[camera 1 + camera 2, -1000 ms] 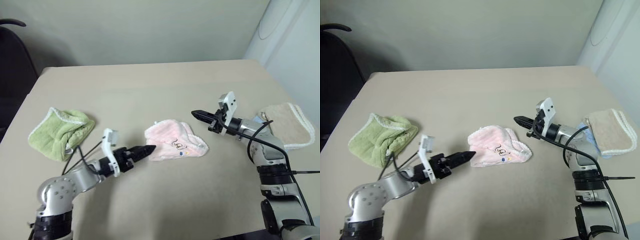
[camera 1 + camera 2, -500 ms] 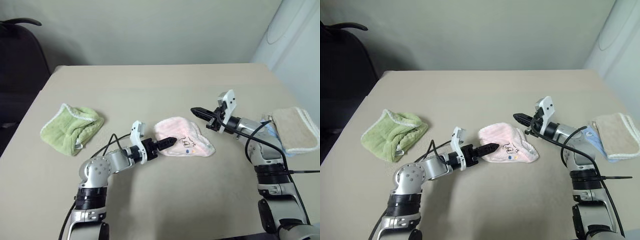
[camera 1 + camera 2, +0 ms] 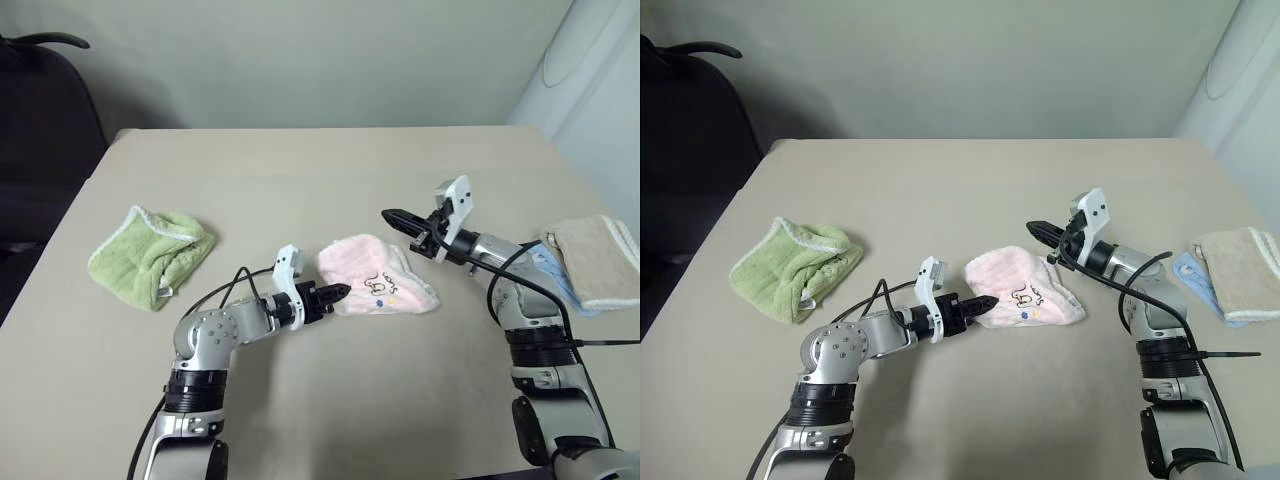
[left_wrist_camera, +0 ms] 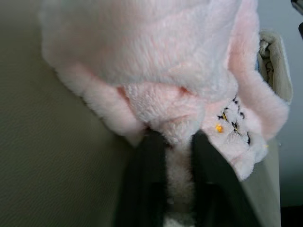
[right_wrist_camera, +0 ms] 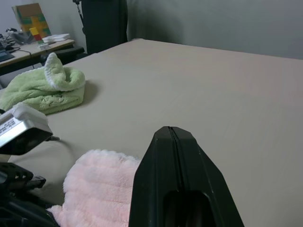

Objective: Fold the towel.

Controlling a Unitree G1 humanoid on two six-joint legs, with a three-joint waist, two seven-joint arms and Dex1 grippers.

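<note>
One pink towel (image 3: 378, 287) pinched in left gripper (image 4: 171, 147), right gripper (image 3: 392, 217) closed empty above it, one green cloth (image 3: 152, 255), one beige towel (image 3: 595, 258)

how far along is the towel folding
Early on. Done: the left gripper is shut on the near edge of the pink towel, with pile pinched between its fingers. In hand: that grip. Left: the fold itself, since the towel lies bunched on the table. The right gripper hangs shut above its far side, holding nothing.
</note>
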